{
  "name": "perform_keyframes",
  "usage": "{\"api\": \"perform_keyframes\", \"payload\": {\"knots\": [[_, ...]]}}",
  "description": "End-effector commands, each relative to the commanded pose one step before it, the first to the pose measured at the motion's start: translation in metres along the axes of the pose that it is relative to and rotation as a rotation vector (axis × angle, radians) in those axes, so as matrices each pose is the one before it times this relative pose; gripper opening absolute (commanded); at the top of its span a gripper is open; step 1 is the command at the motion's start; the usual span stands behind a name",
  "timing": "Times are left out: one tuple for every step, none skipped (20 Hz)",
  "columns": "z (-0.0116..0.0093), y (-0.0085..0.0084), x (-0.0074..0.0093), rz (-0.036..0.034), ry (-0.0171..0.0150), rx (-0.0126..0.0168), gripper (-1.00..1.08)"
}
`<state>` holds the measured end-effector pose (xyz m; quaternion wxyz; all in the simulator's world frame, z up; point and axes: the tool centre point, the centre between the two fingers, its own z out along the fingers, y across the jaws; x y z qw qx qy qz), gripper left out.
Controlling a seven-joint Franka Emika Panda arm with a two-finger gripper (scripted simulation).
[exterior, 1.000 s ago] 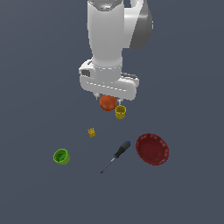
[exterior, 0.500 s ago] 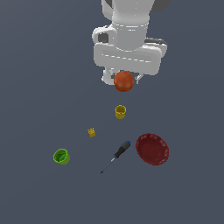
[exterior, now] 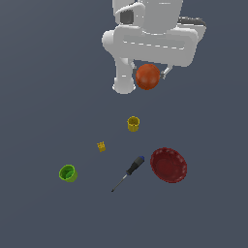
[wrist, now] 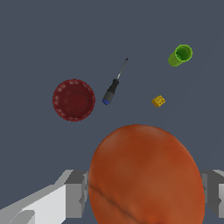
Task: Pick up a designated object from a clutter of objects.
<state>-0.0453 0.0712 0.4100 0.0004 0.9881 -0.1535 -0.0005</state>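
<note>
Gripper (exterior: 148,77) pinches the smooth round orange-red ball (exterior: 147,76) between both fingers, high above the counter (exterior: 43,97), clear of the small yellow cup (exterior: 133,123) and other clutter below.

All I see around the scene is one flat, dull slate-grey ground (exterior: 43,72), evenly lit, running unbroken from twelve o'clock to six o'clock with no visible edge or seam.
</note>
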Motion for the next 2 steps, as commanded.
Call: {"api": "perform_keyframes", "payload": {"knots": [[-0.00431,-0.00194,-0.00077,0.00085,0.00076,0.00091,-1.0],[-0.00022,-0.00016,-0.00005,0.0,0.0,0.0,-1.0]]}}
